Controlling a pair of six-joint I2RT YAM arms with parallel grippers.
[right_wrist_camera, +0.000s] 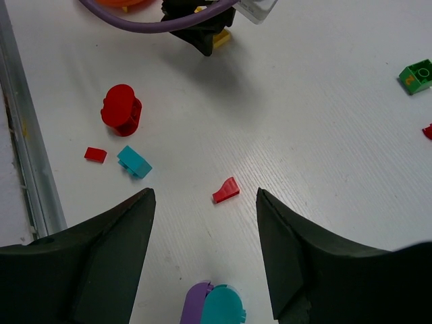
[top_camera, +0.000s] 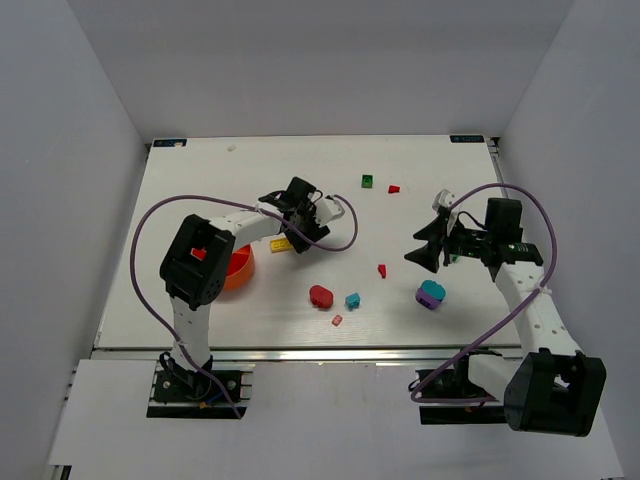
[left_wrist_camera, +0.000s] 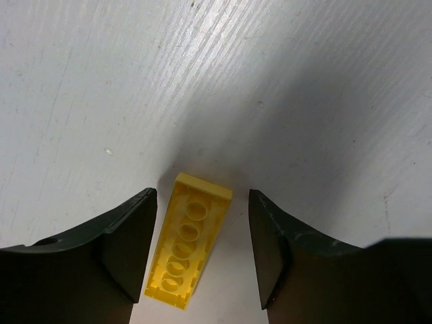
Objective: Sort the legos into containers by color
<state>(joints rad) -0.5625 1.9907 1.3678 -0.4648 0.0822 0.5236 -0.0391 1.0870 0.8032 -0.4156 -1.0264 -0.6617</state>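
A long yellow lego (left_wrist_camera: 187, 243) lies underside up on the table between the open fingers of my left gripper (left_wrist_camera: 202, 196), nearer the left finger and touching neither. From above, the left gripper (top_camera: 293, 238) is over this brick (top_camera: 281, 244), just right of the orange bowl (top_camera: 238, 268). My right gripper (top_camera: 420, 248) is open and empty above the table. A small red lego (right_wrist_camera: 226, 191) lies ahead between its fingers (right_wrist_camera: 204, 196). A purple-and-teal piece (right_wrist_camera: 212, 305) lies below it.
A red rounded lego (top_camera: 320, 296) lies on the table, with a teal lego (top_camera: 352, 300) and a small pink flat piece (top_camera: 337, 320) beside it. A green lego (top_camera: 368, 181) and a red lego (top_camera: 394, 188) lie at the back. Purple cables loop over both arms.
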